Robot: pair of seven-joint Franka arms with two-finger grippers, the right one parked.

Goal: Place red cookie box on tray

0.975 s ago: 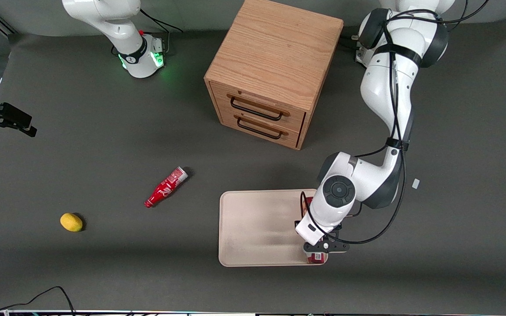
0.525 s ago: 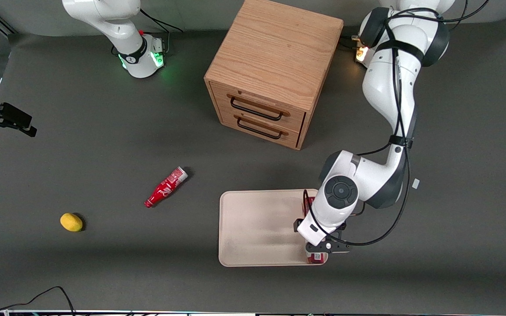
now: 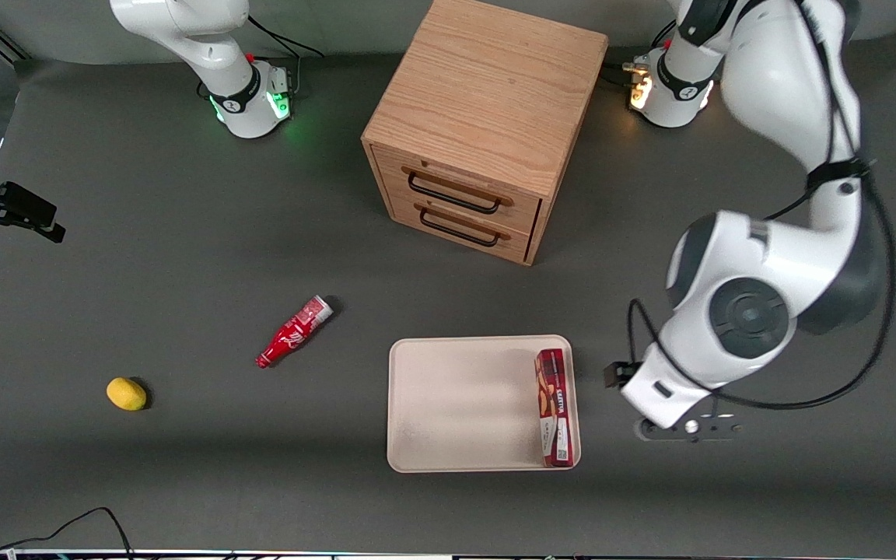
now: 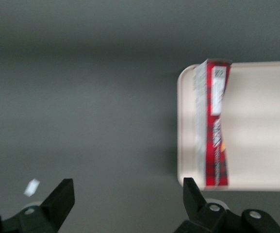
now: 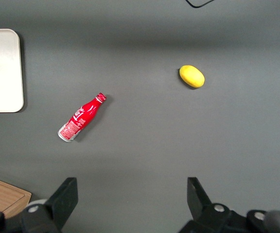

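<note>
The red cookie box lies flat in the cream tray, along the tray's rim at the working arm's end, its white label end nearer the front camera. It also shows in the left wrist view, lying in the tray. My gripper hangs above the bare table beside the tray, toward the working arm's end, apart from the box. In the left wrist view the gripper is open and empty, its fingertips wide apart over the mat.
A wooden two-drawer cabinet stands farther from the front camera than the tray. A red bottle and a yellow lemon lie toward the parked arm's end. A small white scrap lies on the mat near my gripper.
My gripper has let go of the box and moved off the tray, up and toward the working arm's end. The box stays lying in the tray.
</note>
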